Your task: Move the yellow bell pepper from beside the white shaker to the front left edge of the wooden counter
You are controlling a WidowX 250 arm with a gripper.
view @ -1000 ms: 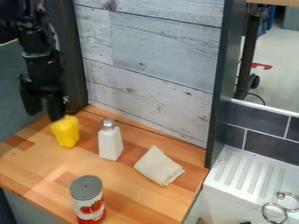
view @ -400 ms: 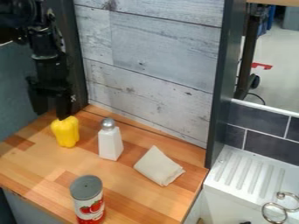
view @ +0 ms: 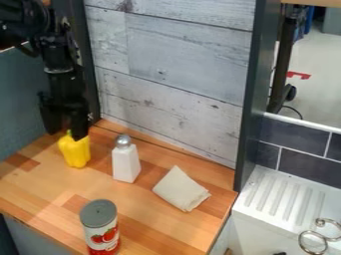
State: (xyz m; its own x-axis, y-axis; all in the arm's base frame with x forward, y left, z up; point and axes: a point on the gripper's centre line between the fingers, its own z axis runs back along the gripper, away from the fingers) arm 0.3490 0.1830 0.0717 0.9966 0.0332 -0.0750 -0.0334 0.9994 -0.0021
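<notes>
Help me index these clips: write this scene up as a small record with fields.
surface: wooden counter
end effector: black end effector, fingers apart, over the pepper's top; contact unclear
nearest thing: yellow pepper, upright
right of pepper: white shaker, silver top, upright
right of shaker: folded pale cloth
front: can, grey top, upright
far right: white ridged drainboard

Yellow bell pepper (view: 75, 152), lobed, whole, standing upright on wooden counter (view: 40, 187), near white shaker (view: 125, 165).
</notes>
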